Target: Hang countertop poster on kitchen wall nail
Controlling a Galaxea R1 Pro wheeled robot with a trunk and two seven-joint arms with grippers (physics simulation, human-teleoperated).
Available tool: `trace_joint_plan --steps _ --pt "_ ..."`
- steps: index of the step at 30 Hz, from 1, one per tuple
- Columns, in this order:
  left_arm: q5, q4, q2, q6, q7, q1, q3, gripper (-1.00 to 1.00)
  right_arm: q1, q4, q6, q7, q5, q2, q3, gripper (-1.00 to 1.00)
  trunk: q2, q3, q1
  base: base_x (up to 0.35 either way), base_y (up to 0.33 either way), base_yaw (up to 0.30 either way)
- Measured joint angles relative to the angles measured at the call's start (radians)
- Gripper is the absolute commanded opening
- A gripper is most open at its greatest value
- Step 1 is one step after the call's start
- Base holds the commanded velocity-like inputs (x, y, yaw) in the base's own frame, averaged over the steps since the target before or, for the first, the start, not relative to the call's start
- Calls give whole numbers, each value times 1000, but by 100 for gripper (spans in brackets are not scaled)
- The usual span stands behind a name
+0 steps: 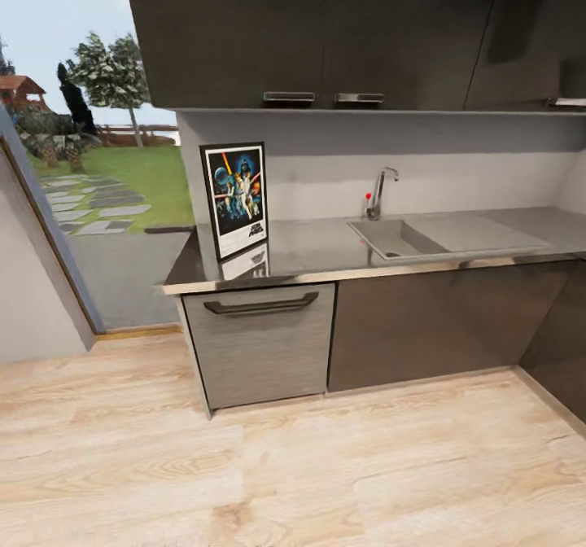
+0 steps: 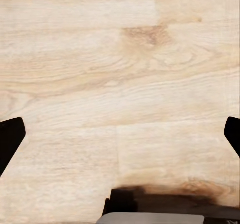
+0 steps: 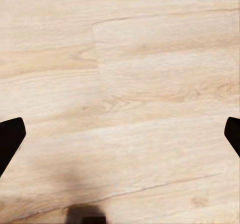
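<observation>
From the head camera, the poster (image 1: 236, 199) stands upright at the left end of the countertop (image 1: 325, 247), clear of the wall, well apart from the sink (image 1: 399, 239); nothing is picked up yet. Below the left wrist, the left gripper (image 2: 120, 134) gapes wide over wooden floor (image 2: 120, 59). The right gripper (image 3: 120, 134) is likewise spread, empty.

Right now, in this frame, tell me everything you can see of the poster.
The poster is an upright rectangle in a thin black frame with a white border, showing colourful figures on dark blue above a black title. It stands on its lower edge at the left end of the kitchen countertop, clear of the grey wall behind. The glossy worktop mirrors it. Nothing grips it.
</observation>
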Motion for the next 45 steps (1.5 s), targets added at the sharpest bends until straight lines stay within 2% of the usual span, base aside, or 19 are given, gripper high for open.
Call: trace_joint_plan --steps 7,12,22,23,24,25,26,27,29,30,32,34,35,37,39,42,43,44,45 --pt "-1 0 0 0 0 0 0 100 0 0 2 1 0 0 0 100 0 -6 0 105 278 175" --pt "-1 1 0 -1 0 0 0 100 0 31 2 4 0 -33 0 100 0 -6 -1 293 148 9" --pt "-1 2 0 -4 -2 0 -1 100 0 34 2 4 -1 -40 0 100 0 -6 0 256 16 -1" --pt "-1 -5 -1 -20 -4 0 -9 100 0 34 2 4 -1 -41 0 100 0 -6 0 3 0 -269" --pt "-3 -95 -9 -53 -20 0 -31 100 0 33 0 4 -1 -43 0 100 0 -5 0 2 0 -220" --pt "-2 -290 -10 -25 -25 0 -40 100 0 33 -1 4 -1 -43 0 100 0 -5 0 1 0 -141" --pt "-2 -497 -14 26 -27 0 -54 100 0 33 -1 4 -1 -43 0 100 0 -4 0 0 0 -46" --pt "0 -678 -55 154 -29 -1 -86 100 0 33 -2 4 -1 -45 -2 100 0 -4 0 0 0 -30" --pt "0 -796 -97 217 -29 -8 -99 100 0 34 -3 3 -1 -50 -2 100 0 -4 0 0 0 -17" --pt "0 -815 -107 227 -29 -22 -101 100 0 34 -3 3 0 -51 -1 100 0 -4 0 0 0 -8" --pt "0 -857 -148 252 -29 -120 -106 100 0 34 -3 2 0 -54 -1 100 0 -4 0 0 0 -4" --pt "-1 -863 -169 267 -29 -189 -107 100 0 34 -4 2 0 -59 -1 100 0 -4 0 0 0 -2" --pt "-1 -865 -180 302 -28 -227 -109 100 0 34 -5 2 0 -63 -1 100 0 -4 0 0 0 -1" --pt "-2 -865 -183 417 -27 -322 -112 100 0 33 -6 1 0 -68 -1 100 0 -4 0 0 0 0" --pt "-3 -850 -183 487 -24 -442 -113 100 0 32 -7 1 -1 -70 -1 100 0 -4 0 0 0 0" --pt "-4 -792 -183 518 -16 -577 -114 100 0 32 -7 1 -1 -71 -1 100 0 -4 0 0 0 0" --pt "-5 -745 -183 525 -8 -640 -113 100 0 32 -7 0 0 -72 -1 100 0 -4 0 0 0 0" --pt "-5 -714 -183 528 -1 -676 -113 100 0 32 -7 0 0 -73 -1 100 0 -4 0 0 0 0" --pt "-5 -645 -184 531 18 -738 -113 100 0 32 -7 1 0 -77 -2 100 0 -4 0 0 0 0"
